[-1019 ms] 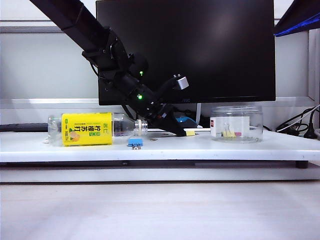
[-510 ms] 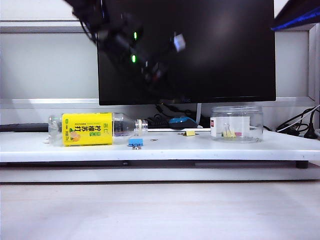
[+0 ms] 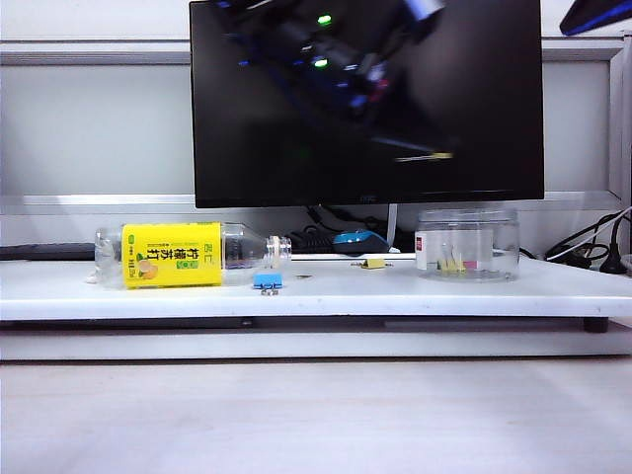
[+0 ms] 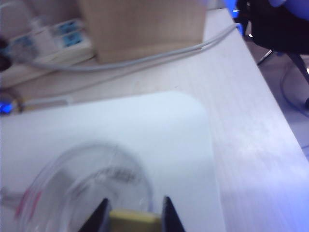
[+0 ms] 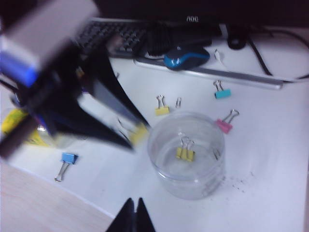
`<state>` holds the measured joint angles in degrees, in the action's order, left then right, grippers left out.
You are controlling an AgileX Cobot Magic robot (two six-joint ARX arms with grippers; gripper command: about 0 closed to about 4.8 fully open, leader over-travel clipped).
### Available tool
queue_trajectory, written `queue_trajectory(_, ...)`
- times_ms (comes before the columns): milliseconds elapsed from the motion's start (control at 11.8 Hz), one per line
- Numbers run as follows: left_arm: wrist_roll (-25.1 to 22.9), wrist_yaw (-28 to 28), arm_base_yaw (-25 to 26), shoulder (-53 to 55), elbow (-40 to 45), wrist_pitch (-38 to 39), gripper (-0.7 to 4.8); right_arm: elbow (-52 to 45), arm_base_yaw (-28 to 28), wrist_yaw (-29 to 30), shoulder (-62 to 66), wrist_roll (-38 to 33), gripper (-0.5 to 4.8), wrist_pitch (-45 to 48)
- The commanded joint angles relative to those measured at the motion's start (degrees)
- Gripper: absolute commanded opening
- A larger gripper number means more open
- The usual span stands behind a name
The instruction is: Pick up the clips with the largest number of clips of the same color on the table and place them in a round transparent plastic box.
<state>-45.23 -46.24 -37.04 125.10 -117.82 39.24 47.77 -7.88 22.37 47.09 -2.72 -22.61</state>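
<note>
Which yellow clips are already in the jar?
The two yellow clips standing inside the clear jar. One more lies on the table; another is in the left tool.

- The exterior view sits low, level with the white table (image 3: 316, 291), facing the monitor (image 3: 367, 99) from the front.
- The left wrist view looks steeply down, close over the round transparent plastic box (image 4: 87, 183) near the table's corner.
- The right wrist view looks down from higher, sharing that box (image 5: 186, 152) and the table.
</note>
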Motion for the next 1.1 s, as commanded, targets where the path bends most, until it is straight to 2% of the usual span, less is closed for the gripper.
queue_trajectory(85,8.2,6.9,-1.9,5.0,-0.3,-13.4,0.54,0.2,-0.1,3.5,-1.0,0.2,0.13,-2.9)
queue_trajectory(170,9.5,9.2,-1.9,5.2,-0.3,-14.1,1.41,0.2,-0.1,3.5,-1.3,0.2,0.13,-2.9)
queue_trajectory(255,11.2,10.9,-1.9,5.2,-0.3,-14.8,2.52,0.2,-0.1,3.5,-1.4,0.2,0.13,-2.9)
queue_trajectory(510,14.5,12.2,-1.9,5.2,-0.4,-14.6,2.52,0.2,-0.1,3.5,-1.4,0.2,0.13,-2.9)
queue_trajectory(595,27.4,22.9,-1.9,3.2,-0.4,-14.9,2.51,0.2,0.0,3.5,-1.9,0.2,0.13,-2.9)
queue_trajectory(680,27.7,27.4,-1.9,1.7,-0.4,-14.5,2.51,0.2,0.0,3.5,-2.2,0.2,0.13,-2.9)
queue_trajectory(765,22.7,27.9,-1.1,0.2,-0.4,-12.7,2.35,0.2,0.0,3.5,-2.6,0.2,0.13,-3.0)
queue_trajectory(850,14.9,23.5,1.7,-0.6,-0.4,-7.2,1.72,0.2,0.0,3.5,-3.2,0.2,0.13,-3.6)
queue_trajectory(934,9.8,18.9,5.2,-0.4,-0.3,-2.4,1.71,0.2,0.0,3.5,-3.5,0.2,0.13,-4.4)
queue_trajectory(1019,2.0,13.6,8.3,-0.1,-0.3,2.7,1.72,0.2,0.0,3.5,-3.8,0.2,0.13,-5.5)
queue_trajectory(1104,-2.1,9.9,11.0,-0.1,-0.4,4.9,1.74,0.2,-0.1,3.5,-3.8,0.2,0.13,-6.3)
